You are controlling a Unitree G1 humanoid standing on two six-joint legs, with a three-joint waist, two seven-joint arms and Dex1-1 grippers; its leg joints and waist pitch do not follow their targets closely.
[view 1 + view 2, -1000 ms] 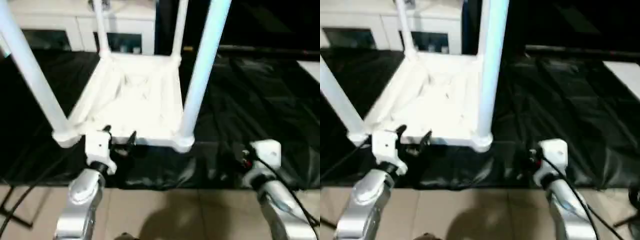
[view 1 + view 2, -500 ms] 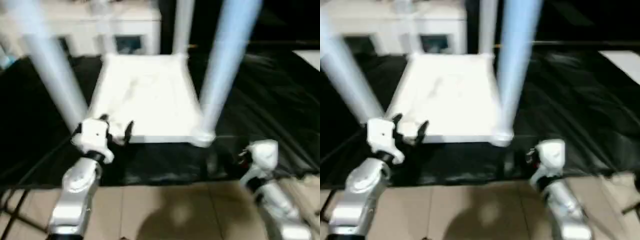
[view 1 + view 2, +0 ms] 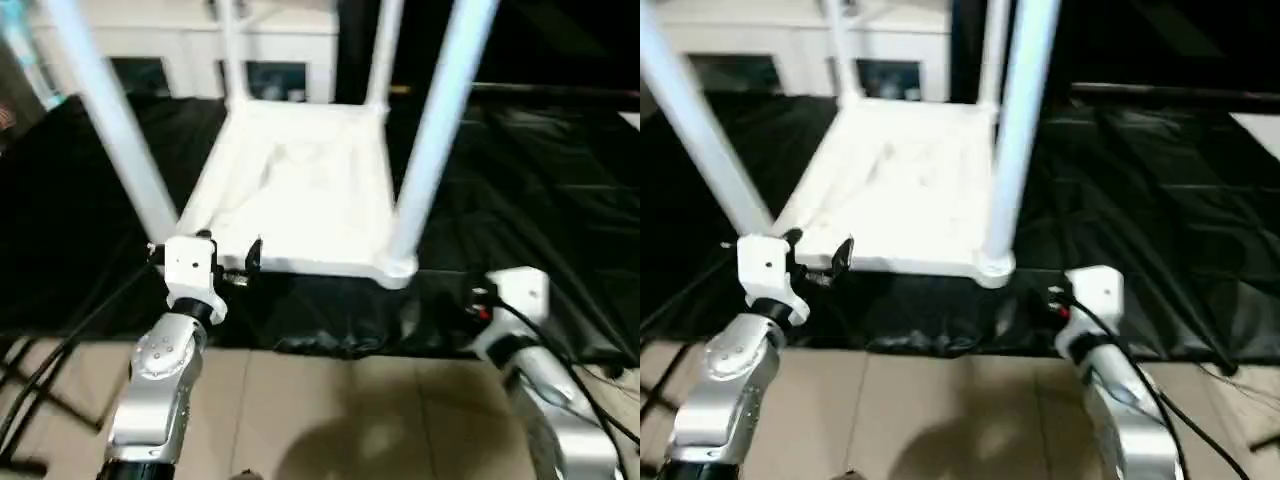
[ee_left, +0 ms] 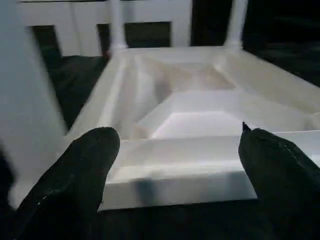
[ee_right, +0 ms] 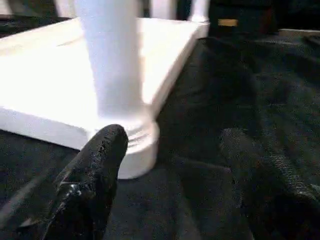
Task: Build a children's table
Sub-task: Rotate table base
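Since the earlier frame left gripper (image 3: 222,262) has closed in, fingers spread, on the near rim of the upturned children's table (image 3: 300,190) on black sheet (image 3: 520,190), right gripper (image 5: 170,165) spread (holding nothing) beside corner leg (image 3: 430,140); a one-sided lift risks tipping toward cabinet (image 3: 190,50).

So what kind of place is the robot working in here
Probably an indoor room set up as a work area. The upside-down children's table rests on a black plastic sheet spread over a work table above a beige tiled floor, with a white glass-door cabinet behind.
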